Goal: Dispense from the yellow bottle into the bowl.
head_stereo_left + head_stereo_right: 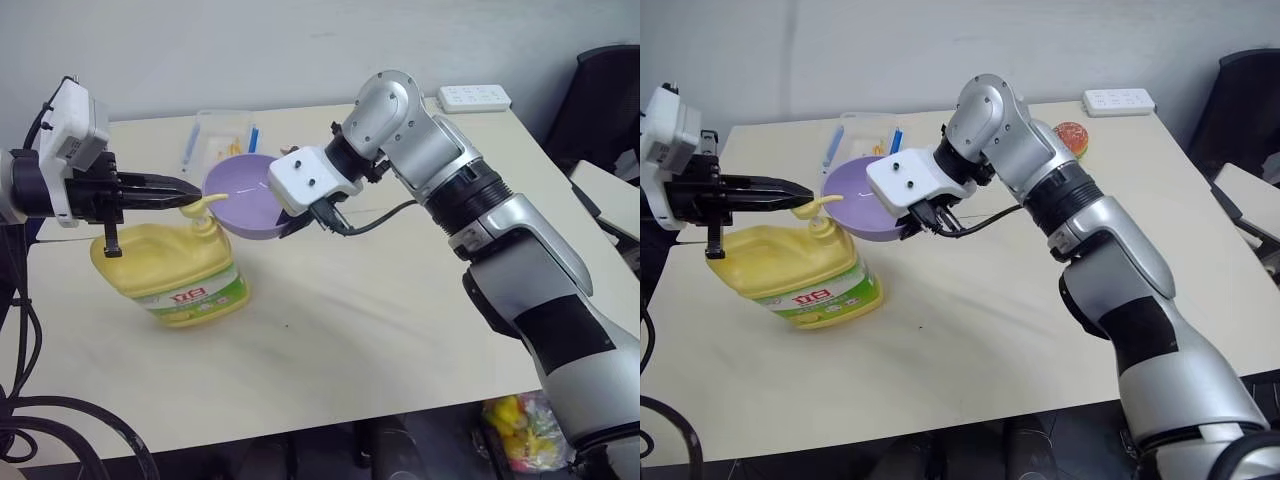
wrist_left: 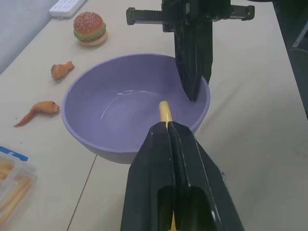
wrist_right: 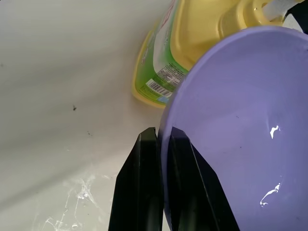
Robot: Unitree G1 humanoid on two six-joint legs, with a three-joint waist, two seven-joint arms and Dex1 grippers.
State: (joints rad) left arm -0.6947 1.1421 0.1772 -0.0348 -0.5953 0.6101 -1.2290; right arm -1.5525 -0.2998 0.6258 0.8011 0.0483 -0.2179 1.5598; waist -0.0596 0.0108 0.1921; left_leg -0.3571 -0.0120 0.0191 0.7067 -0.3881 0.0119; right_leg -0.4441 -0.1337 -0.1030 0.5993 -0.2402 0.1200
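On the pale table (image 1: 400, 330) the yellow bottle (image 1: 185, 272) is seen standing upright, its pump top reached from above by the left gripper (image 1: 190, 197), whose fingers are pressed together over the spout. Just beside the bottle, off the table, the lavender bowl (image 1: 245, 195) is held tilted under the spout tip, its rim pinched between the fingers of the right gripper (image 3: 161, 159). Behind the bottle a clear container with blue trim (image 1: 220, 135) is seen.

Left gripper (image 1: 190, 200) jaws closed, right gripper (image 3: 161, 144) jaws clamped
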